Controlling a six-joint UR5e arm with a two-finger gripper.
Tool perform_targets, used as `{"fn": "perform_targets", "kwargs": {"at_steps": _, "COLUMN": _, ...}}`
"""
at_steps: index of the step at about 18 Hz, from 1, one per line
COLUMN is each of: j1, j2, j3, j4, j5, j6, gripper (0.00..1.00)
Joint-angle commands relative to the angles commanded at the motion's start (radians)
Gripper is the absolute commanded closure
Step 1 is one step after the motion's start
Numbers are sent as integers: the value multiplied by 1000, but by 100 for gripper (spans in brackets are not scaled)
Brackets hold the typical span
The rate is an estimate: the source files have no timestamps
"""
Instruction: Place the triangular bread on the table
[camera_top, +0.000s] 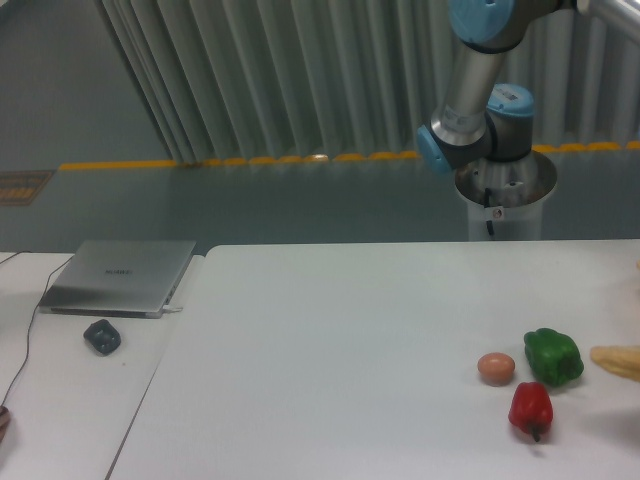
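Triangular bread (618, 361) pokes in at right frame edge (only a pale sliver shows), over the tabletop (340, 340), just right of green pepper (553, 356). End effector out of frame, state unknown.

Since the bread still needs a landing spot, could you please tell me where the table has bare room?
The table is bare from its left edge to the egg, and along the back edge. It is crowded at the right front: egg, green pepper and red pepper cluster together, with the triangular bread just right of the green pepper.
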Motion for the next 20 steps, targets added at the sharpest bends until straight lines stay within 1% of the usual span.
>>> {"fn": "perform_targets", "kwargs": {"at_steps": 1, "j1": -3, "j2": 0, "j3": -14, "j4": 12, "j5": 11, "j6": -5, "gripper": 77}}
{"fn": "perform_targets", "kwargs": {"at_steps": 3, "j1": -17, "j2": -2, "j3": -19, "j4": 13, "j5": 38, "j6": -5, "gripper": 74}}
{"fn": "perform_targets", "kwargs": {"at_steps": 4, "j1": -20, "j2": -3, "j3": -22, "j4": 13, "j5": 43, "j6": -6, "gripper": 72}}
{"fn": "perform_targets", "kwargs": {"at_steps": 5, "j1": -22, "j2": -3, "j3": -20, "j4": 13, "j5": 46, "j6": -8, "gripper": 65}}
{"fn": "perform_targets", "kwargs": {"at_steps": 6, "j1": -22, "j2": -5, "j3": -20, "j4": 13, "j5": 46, "j6": -6, "gripper": 51}}
{"fn": "perform_targets", "kwargs": {"at_steps": 7, "j1": -22, "j2": -6, "j3": -20, "j4": 14, "j5": 46, "j6": -5, "gripper": 23}}
{"fn": "perform_targets", "kwargs": {"at_steps": 8, "j1": -22, "j2": -6, "j3": -22, "j4": 14, "j5": 46, "j6": -5, "gripper": 6}}
{"fn": "perform_targets", "kwargs": {"at_steps": 9, "j1": -23, "j2": -6, "j3": -23, "j4": 19, "j5": 49, "j6": -5, "gripper": 2}}
{"fn": "perform_targets", "kwargs": {"at_steps": 10, "j1": -23, "j2": -5, "j3": -29, "j4": 20, "j5": 58, "j6": -5, "gripper": 0}}
{"fn": "perform_targets", "kwargs": {"at_steps": 16, "j1": -26, "j2": 2, "j3": -31, "j4": 20, "j5": 63, "j6": -2, "gripper": 0}}
{"fn": "perform_targets", "kwargs": {"at_steps": 20, "j1": -34, "j2": 9, "j3": -22, "j4": 22, "j5": 64, "j6": 17, "gripper": 0}}
